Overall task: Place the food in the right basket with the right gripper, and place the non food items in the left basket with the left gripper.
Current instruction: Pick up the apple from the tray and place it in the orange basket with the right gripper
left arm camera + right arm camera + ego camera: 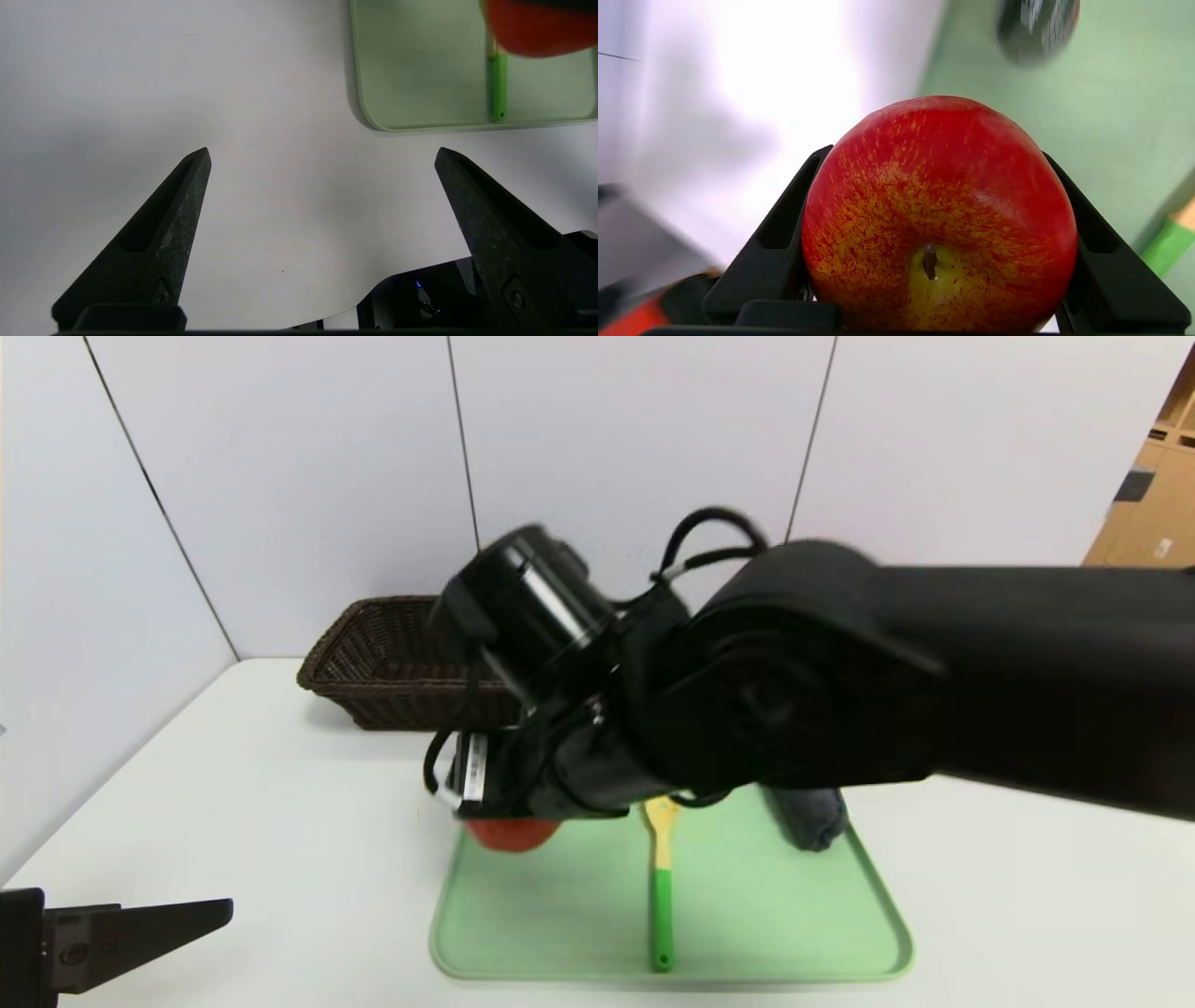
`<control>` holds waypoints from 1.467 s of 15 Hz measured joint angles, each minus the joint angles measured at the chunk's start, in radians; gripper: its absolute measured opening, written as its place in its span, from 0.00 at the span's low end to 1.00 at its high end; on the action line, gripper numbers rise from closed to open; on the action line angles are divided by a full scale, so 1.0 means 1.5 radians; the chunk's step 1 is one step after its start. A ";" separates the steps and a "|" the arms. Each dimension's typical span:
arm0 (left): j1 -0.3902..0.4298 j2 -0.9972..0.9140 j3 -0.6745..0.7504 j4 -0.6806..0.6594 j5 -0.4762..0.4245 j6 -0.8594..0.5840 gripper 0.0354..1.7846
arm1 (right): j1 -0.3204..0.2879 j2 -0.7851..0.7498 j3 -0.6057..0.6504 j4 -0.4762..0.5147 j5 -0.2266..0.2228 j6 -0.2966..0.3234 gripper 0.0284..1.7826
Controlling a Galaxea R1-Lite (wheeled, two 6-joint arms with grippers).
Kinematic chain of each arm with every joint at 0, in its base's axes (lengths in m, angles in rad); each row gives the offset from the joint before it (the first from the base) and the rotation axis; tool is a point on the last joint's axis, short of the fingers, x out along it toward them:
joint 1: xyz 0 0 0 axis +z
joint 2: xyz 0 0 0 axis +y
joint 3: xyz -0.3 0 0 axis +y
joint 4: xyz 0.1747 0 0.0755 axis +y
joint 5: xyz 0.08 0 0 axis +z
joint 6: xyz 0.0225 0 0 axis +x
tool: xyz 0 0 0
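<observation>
My right gripper (pixel 936 153) is shut on the red-yellow apple (pixel 938 214), stem towards the camera, one finger on each side. In the head view the apple (pixel 509 833) shows under the right wrist at the green tray's (pixel 560 915) far left corner. A yellow pasta spoon with a green handle (pixel 661 887) lies along the tray's middle. The dark grey rolled cloth (pixel 812 817) sits at its far right. A dark bottle (pixel 1036 28) shows blurred beyond the apple. The dark brown left basket (pixel 373 663) stands at the back left. The right basket is hidden. My left gripper (pixel 323 151) is open over bare table.
The right arm spans the head view and hides much of the table's back and right. The left gripper (pixel 140 929) is parked near the front left edge. The tray (pixel 411 70) lies beyond it. A red thing (pixel 635 319) shows at the right wrist view's edge.
</observation>
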 joint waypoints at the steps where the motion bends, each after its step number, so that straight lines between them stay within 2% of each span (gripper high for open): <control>1: 0.000 0.000 0.001 0.001 0.000 0.001 0.94 | -0.022 -0.035 0.000 -0.020 0.034 -0.012 0.71; 3: 0.000 0.000 0.004 0.001 -0.001 0.001 0.94 | -0.084 -0.095 0.000 -0.046 0.113 -0.034 0.71; 4: 0.000 0.000 0.005 0.001 -0.001 0.001 0.94 | -0.125 -0.121 0.000 -0.066 0.162 -0.037 0.71; 6: 0.000 0.000 0.006 0.001 0.000 0.001 0.94 | -0.214 -0.154 0.001 -0.105 0.234 -0.040 0.71; 8: 0.000 0.000 0.005 -0.001 0.000 0.002 0.94 | -0.319 -0.169 0.001 -0.144 0.277 -0.051 0.71; 10: 0.000 0.003 0.003 -0.002 0.000 0.003 0.94 | -0.419 -0.166 0.002 -0.153 0.294 -0.095 0.71; 11: 0.000 0.006 0.003 -0.002 0.000 0.003 0.94 | -0.460 -0.157 0.004 -0.155 0.290 -0.124 0.71; 12: 0.000 0.008 0.002 -0.003 -0.001 0.003 0.94 | -0.493 -0.145 0.007 -0.155 0.272 -0.147 0.71; 14: 0.000 0.014 0.002 -0.011 -0.001 0.003 0.94 | -0.543 -0.114 0.010 -0.145 0.210 -0.177 0.71; 17: 0.000 0.026 0.005 -0.022 -0.001 0.003 0.94 | -0.581 -0.057 0.015 -0.124 0.104 -0.242 0.71; 19: 0.000 0.033 0.005 -0.025 -0.001 0.003 0.94 | -0.593 -0.020 0.018 -0.121 0.050 -0.256 0.71; 22: 0.000 0.040 0.005 -0.035 -0.001 0.002 0.94 | -0.602 0.025 0.021 -0.121 0.040 -0.265 0.71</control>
